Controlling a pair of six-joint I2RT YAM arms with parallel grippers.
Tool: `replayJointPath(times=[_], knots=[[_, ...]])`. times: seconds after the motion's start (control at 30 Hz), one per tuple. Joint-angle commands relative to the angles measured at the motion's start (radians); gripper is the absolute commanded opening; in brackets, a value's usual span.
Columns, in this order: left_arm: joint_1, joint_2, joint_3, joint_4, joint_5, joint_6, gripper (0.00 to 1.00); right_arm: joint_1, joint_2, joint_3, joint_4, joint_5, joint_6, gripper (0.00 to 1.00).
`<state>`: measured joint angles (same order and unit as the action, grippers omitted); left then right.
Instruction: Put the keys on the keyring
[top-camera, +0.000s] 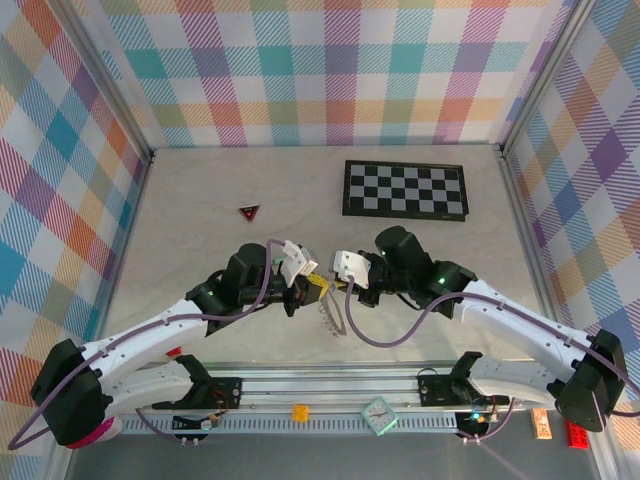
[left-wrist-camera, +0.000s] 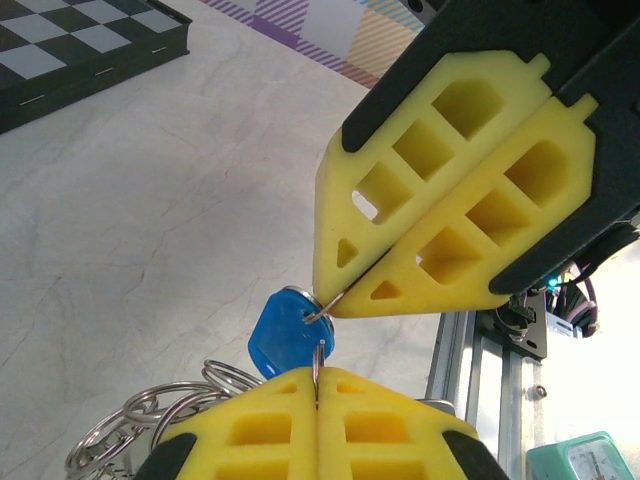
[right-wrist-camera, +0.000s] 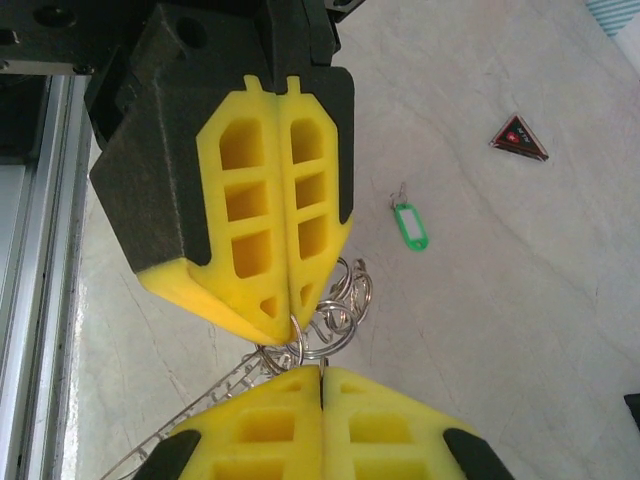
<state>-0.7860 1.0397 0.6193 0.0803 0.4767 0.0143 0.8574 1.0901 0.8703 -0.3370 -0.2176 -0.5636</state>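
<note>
Stretching inward from both bases, bending left arm (top-camera: 150, 335) and right arm (top-camera: 510, 320) low, meeting tip to tip over the table (left-wrist-camera: 150, 200). Clamping left tool (left-wrist-camera: 317, 390) and right tool (right-wrist-camera: 320, 385) fully closed, each pinching thin keyring (right-wrist-camera: 335, 300) wire. Dangling the blue key (left-wrist-camera: 283, 340) between the tips, trailing the chain (top-camera: 330, 320) below. Leaving the mint-green key (right-wrist-camera: 411, 224) lying on the table, apart, near the dark red triangle (right-wrist-camera: 518, 137).
</note>
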Motion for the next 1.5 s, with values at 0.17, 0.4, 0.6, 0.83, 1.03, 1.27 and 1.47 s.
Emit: replayJointPath(times=[0.17,0.4,0.6,0.83,1.03,1.27,1.47], knots=[[-0.020,-0.011,0.030,0.027,-0.009,-0.015,0.00,0.015,0.022,0.024,0.026,-0.002,-0.029,0.00],[-0.021,-0.015,0.028,0.026,-0.022,-0.019,0.00,0.022,0.004,0.014,0.012,0.016,-0.044,0.00],[-0.021,-0.012,0.027,0.028,-0.027,-0.020,0.00,0.025,-0.005,0.013,0.001,0.031,-0.052,0.00],[-0.022,-0.010,0.027,0.030,-0.033,-0.022,0.00,0.029,-0.003,0.011,-0.007,0.019,-0.062,0.00],[-0.023,-0.009,0.028,0.030,-0.040,-0.020,0.00,0.037,-0.001,0.008,-0.022,0.012,-0.080,0.00],[-0.023,-0.007,0.028,0.026,-0.049,-0.017,0.00,0.046,-0.004,0.006,-0.030,0.023,-0.094,0.00],[-0.023,-0.006,0.028,0.021,-0.052,-0.017,0.00,0.052,-0.006,0.004,-0.027,0.087,-0.099,0.00]])
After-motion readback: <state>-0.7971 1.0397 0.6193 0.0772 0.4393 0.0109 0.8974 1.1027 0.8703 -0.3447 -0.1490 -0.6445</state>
